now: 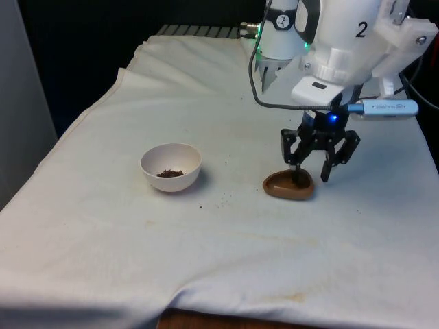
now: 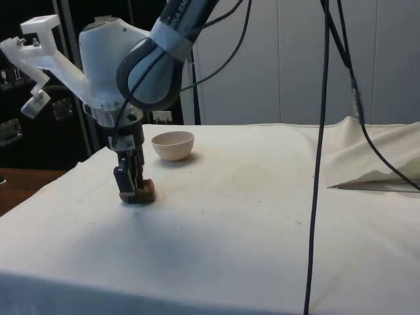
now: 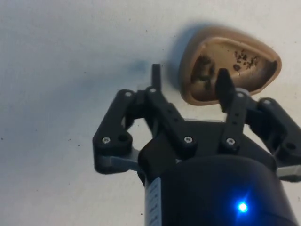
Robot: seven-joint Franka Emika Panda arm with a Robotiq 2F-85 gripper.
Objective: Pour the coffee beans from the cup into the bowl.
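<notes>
A low brown cup [image 1: 280,186] stands on the white cloth at the front view's right, with only a few dark crumbs inside [image 3: 244,57]. My gripper [image 1: 310,171] hangs right over it, open. One finger [image 3: 222,84] dips inside the cup's rim, the other [image 3: 156,77] is outside it, so the cup's wall lies between them. The side view has the gripper's fingers down at the cup [image 2: 141,195]. A white bowl [image 1: 181,184] sits to the front view's left of the cup, with a small heap of coffee beans [image 1: 169,173] at its bottom.
A few dark specks [image 1: 218,202] lie on the cloth between bowl and cup. The cloth is rumpled into a fold [image 2: 374,177] at the far side in the side view. A black cable [image 2: 321,157] hangs down in front of the side camera.
</notes>
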